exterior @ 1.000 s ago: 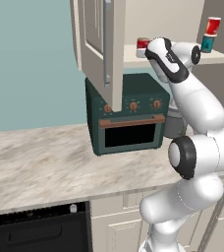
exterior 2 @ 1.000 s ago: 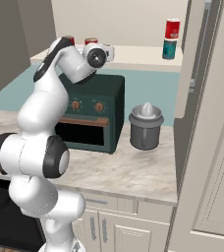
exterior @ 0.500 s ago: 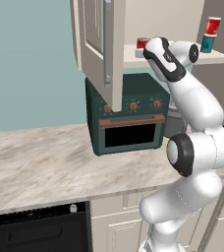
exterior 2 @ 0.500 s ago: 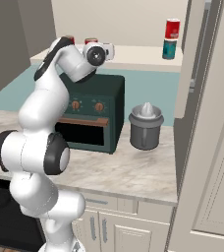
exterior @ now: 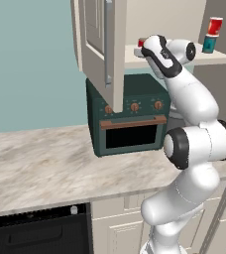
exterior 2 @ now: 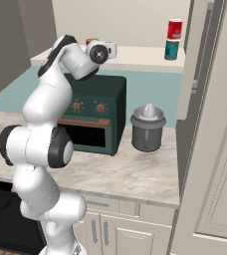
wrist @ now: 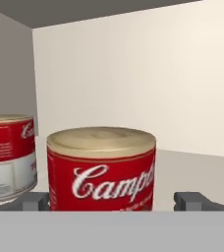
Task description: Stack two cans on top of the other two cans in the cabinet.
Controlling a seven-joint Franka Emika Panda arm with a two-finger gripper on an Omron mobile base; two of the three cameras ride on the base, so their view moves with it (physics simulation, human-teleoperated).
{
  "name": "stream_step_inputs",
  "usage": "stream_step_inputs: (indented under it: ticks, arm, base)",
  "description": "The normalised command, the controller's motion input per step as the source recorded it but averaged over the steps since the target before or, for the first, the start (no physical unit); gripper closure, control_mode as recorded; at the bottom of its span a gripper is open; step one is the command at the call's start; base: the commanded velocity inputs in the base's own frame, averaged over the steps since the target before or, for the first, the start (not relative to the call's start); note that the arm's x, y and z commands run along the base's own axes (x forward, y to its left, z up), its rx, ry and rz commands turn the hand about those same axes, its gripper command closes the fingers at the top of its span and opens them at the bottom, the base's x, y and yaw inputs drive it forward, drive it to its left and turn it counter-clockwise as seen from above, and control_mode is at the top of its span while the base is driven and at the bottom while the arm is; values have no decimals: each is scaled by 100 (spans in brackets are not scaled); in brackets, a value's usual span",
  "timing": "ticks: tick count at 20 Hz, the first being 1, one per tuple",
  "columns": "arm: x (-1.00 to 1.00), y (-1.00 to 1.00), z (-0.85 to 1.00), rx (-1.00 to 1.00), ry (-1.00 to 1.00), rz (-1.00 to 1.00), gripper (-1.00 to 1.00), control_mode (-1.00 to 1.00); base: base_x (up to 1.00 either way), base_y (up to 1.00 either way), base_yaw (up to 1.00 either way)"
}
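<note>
My tool (wrist: 112, 201) is spread wide, one fingertip each side of the near red can (wrist: 101, 170), nothing pinched yet. It's lined up level with the can so the fingers can straddle the body; looks like a pre-grasp, my guess is closing comes next.

A second red can (wrist: 10, 156) stands just beside it to the left in the hand view, apart but close, so it could get nudged if I drift that way. Both are upright on the cabinet shelf (exterior: 184, 58), near the side wall.

At the far end of the shelf a red can already sits stacked on the teal can (exterior 2: 171, 50). So judging by that, one stack is done and one remains.

In the way: the open cabinet door (exterior: 101, 49) hangs just left of my arm in the left base view. Below the shelf are the dark green oven (exterior: 130, 114) and a grey juicer-like pot (exterior 2: 147, 128) on the surface (exterior 2: 130, 174); both are well clear.
</note>
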Motion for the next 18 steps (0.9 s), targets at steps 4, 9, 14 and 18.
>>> stream_step_inputs:
  ticks: [4, 9, 14, 18]
  arm:
    - [10, 0, 0, 0, 0, 0, -100, -100]
    - [8, 1, 0, 0, 0, 0, -100, -100]
    - [3, 3, 0, 0, 0, 0, -100, -100]
    - [0, 0, 0, 0, 0, 0, -100, -100]
  base:
    - [0, 0, 0]
    - [0, 0, 0]
    - [0, 0, 0]
    - [0, 0, 0]
